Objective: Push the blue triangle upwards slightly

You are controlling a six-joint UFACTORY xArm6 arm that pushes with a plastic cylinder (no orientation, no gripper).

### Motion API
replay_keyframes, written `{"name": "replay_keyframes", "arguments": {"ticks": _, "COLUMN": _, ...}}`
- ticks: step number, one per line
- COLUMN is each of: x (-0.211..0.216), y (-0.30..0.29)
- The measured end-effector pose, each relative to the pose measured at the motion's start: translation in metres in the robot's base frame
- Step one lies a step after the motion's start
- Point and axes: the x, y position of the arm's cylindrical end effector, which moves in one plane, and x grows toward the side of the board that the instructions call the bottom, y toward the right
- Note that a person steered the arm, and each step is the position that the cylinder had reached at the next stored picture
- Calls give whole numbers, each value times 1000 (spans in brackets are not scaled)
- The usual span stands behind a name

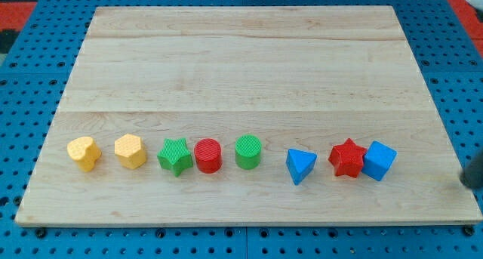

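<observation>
The blue triangle lies on the wooden board, near the view's bottom, right of centre. It stands alone, with a gap to the green cylinder on its left and to the red star on its right. A dark piece of my rod shows at the view's right edge, just off the board. My tip is far to the right of the blue triangle, beyond the blue cube, and touches no block.
The blocks form one row along the board's lower part. From the left: yellow heart, yellow hexagon, green star touching the red cylinder. The red star touches the blue cube. Blue pegboard surrounds the board.
</observation>
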Motion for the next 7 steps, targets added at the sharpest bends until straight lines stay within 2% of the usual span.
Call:
{"name": "replay_keyframes", "arguments": {"ticks": 1, "x": 14, "y": -90}}
{"name": "replay_keyframes", "arguments": {"ticks": 2, "x": 7, "y": -213}}
{"name": "replay_keyframes", "arguments": {"ticks": 4, "x": -32, "y": -225}}
{"name": "replay_keyframes", "arguments": {"ticks": 7, "x": -38, "y": -218}}
